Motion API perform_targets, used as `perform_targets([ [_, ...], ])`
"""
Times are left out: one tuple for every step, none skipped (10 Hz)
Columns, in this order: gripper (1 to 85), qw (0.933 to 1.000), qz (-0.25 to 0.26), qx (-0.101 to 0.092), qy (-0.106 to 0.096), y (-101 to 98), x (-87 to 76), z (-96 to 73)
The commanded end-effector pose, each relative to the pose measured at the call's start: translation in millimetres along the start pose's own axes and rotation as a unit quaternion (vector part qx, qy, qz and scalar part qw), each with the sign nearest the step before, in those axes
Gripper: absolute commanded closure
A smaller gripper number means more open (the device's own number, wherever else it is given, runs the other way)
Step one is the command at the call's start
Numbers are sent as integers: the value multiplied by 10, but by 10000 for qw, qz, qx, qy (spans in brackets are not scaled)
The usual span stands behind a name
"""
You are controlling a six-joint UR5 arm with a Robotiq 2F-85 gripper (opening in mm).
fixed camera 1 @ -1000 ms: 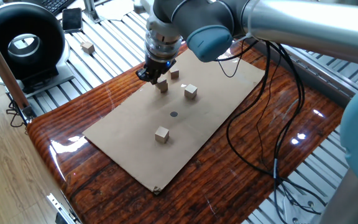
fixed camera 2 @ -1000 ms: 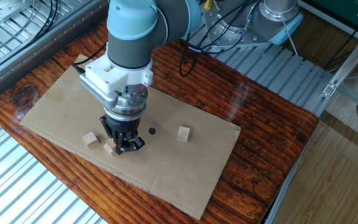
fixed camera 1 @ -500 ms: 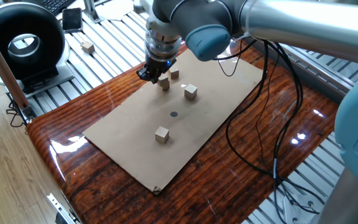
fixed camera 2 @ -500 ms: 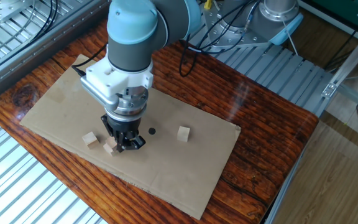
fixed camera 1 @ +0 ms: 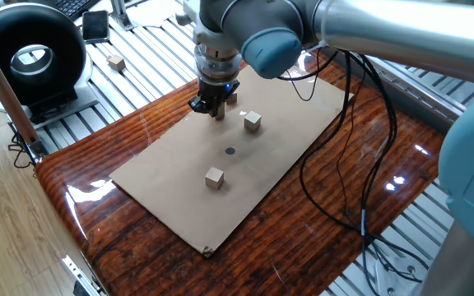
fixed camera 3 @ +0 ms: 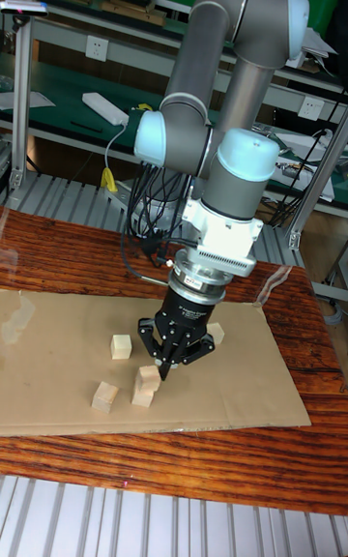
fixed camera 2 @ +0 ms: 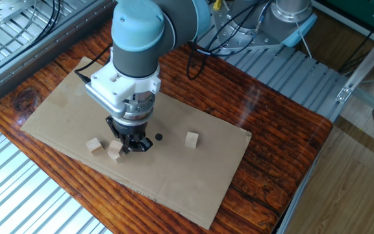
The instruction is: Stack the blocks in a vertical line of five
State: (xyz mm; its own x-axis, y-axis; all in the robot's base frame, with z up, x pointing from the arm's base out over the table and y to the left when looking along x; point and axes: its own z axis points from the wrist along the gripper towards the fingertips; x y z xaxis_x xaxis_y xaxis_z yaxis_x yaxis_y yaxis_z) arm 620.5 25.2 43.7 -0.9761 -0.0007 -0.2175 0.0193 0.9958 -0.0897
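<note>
**Wrist turned, gripper nudged over the block past the dot**

Since a second ago the gripper has been turned about its wrist and shifted slightly. In the other fixed view, more of the nearest block is now exposed beside the fingers.

The black dot on the cardboard sheet is taken as the mark. In one fixed view the gripper is held low just beyond the dot, fingers pointed down. The nearest block is tucked under them there, and only a sliver is seen. In the tall fixed view it stands at the outer side of one fingertip, not between the jaws. Contact cannot be judged, but the jaws are together. The tan shape looks taller than its neighbours, and whether it is one cube or two stacked cannot be settled.

A partly hidden block is seen further beyond the dot, behind the gripper. A free block lies just past the dot to its right, clear of the fingers. A lone block sits on the dot's near side, well apart. A stray block rests far from the dot on the metal slats, off the cardboard.
</note>
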Motion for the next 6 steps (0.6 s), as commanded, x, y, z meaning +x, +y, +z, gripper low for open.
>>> perform_targets([
  [847, 9994, 70, 78, -322, -63, -176, -21],
  [847, 9982, 279, -150, -506, 32, -291, -33],
  [847, 9976, 412, -364, -410, 117, -267, -42],
  [847, 9973, 470, -479, -287, 171, -214, -47],
  [847, 9972, 462, -508, -286, 176, -222, -49],
  [847, 9967, 482, -582, -298, 200, -243, -56],
])
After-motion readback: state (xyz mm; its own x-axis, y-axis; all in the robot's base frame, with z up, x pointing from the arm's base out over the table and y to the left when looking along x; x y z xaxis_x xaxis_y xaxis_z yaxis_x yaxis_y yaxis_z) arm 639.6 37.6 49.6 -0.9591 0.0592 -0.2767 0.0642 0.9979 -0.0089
